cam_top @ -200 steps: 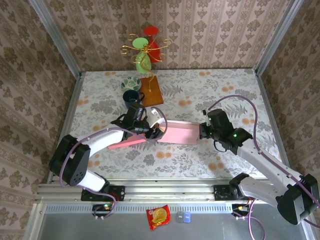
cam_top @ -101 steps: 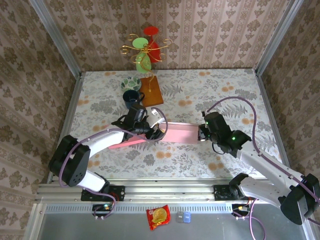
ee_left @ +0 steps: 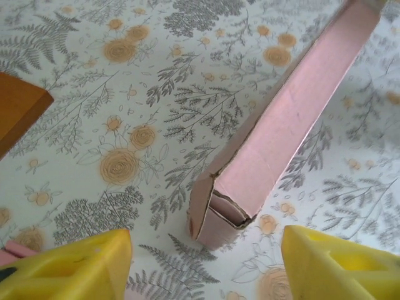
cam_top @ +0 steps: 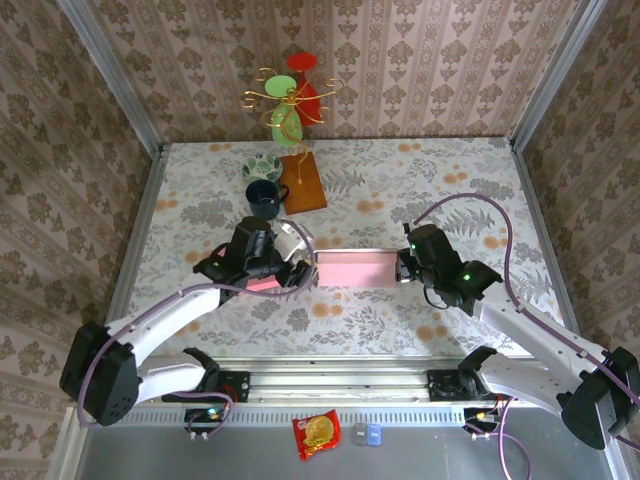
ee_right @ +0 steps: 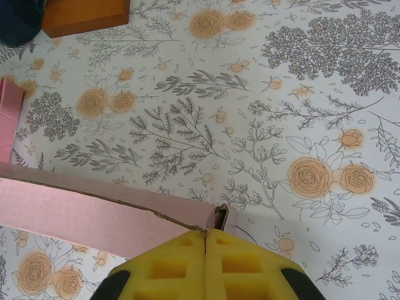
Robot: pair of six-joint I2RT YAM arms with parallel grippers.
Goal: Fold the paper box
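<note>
Right gripper is clamping fully closed on the paper box, at the box's 3 o'clock end. In the right wrist view its yellow pads are pressing flat together, no gap. The box's thin top edge is running straight into their seam.

Left gripper is sitting at the box's 9 o'clock end, holding nothing. In the left wrist view both yellow fingers are standing wide apart. The box's open end is lying just ahead of the gap, at 12 o'clock from the fingers, touching neither one.

The box is lying long and flat-sided at mid-table, running 9 to 3 o'clock between the two grippers. Its left end flaps are looking loose and not tucked flush.

Wooden block and dark mug are sitting at 11 o'clock from the box, well apart from it.
</note>
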